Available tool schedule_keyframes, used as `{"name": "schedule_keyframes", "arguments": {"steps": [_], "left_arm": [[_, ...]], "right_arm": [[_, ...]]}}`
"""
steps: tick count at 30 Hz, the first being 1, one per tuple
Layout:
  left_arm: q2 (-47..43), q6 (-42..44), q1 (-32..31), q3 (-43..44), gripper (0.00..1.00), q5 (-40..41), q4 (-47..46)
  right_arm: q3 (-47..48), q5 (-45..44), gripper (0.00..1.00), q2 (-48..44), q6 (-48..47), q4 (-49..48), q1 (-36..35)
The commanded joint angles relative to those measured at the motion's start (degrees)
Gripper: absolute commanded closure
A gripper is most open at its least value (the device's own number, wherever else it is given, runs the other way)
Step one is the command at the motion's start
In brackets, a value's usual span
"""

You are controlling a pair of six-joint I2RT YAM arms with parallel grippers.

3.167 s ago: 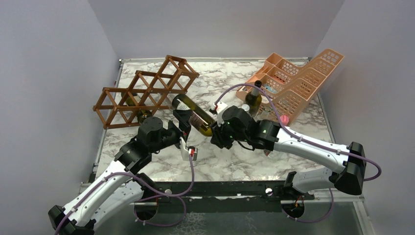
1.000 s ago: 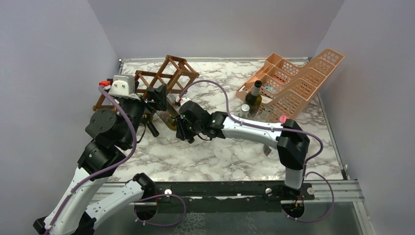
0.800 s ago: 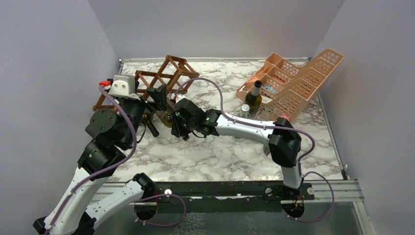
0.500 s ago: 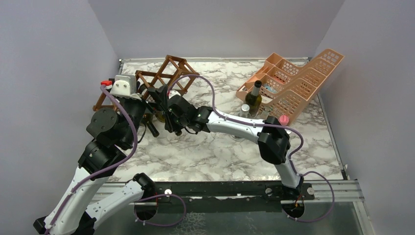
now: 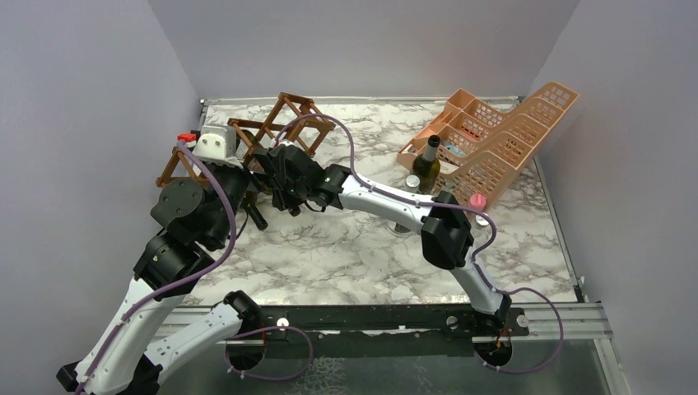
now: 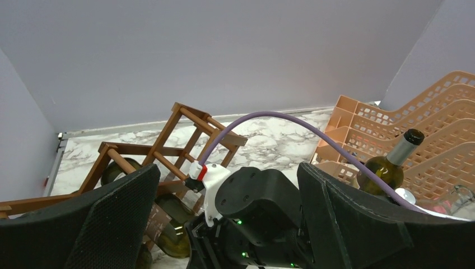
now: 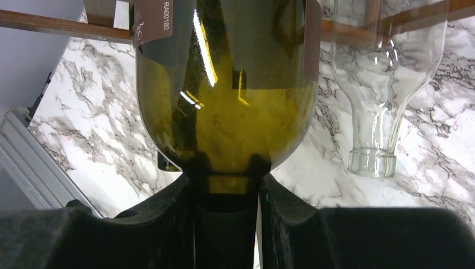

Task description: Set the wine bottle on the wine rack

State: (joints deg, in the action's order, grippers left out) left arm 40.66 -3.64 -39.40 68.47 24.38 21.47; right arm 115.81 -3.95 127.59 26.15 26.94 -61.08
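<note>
A marbled table [image 5: 362, 255] carries a peach basket [image 5: 510, 132] at the far right and the wooden wine rack [image 5: 295, 112] at the far left, well apart. The right arm [image 5: 387, 206] stretches across the table to the rack. The left arm [image 5: 177, 247] rises just beside it on the rack's near side. The wine bottle [image 7: 224, 112] is olive green with a brown label. It lies about level with its base in among the rack's lower slats and its neck toward the right arm. Whether it rests on the wood, I cannot tell. A clear bottle [image 7: 386, 73] lies just beside it in the rack, mouth toward the camera. A second green bottle [image 5: 426, 164] stands upright against the basket. The right gripper [image 7: 227, 178] is clamped narrowly on the wine bottle's neck, one finger [image 7: 168, 210] on either side. The left gripper [image 6: 228, 174] holds nothing, and its jaws are spread wide, framing the right arm's wrist.
</note>
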Motion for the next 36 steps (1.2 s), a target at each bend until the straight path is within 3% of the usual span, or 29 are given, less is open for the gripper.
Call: {"name": "schedule_keyframes", "arguments": {"steps": [1,20,36], "left_arm": [[0.29,0.55,0.03,1.28,0.01,-1.95,0.27],[0.69,0.39,-0.02,1.40,0.01,-2.97,0.64],[0.86,0.39,0.02,0.94,0.01,-2.90,0.74]], "right_arm": [[6.60,1.85,0.69,1.31,-2.00,-2.49,0.78],[7.80,2.59,0.51,4.60,-1.22,-7.91,2.56],[4.91,1.35,0.57,4.95,-0.99,-13.15,3.52]]}}
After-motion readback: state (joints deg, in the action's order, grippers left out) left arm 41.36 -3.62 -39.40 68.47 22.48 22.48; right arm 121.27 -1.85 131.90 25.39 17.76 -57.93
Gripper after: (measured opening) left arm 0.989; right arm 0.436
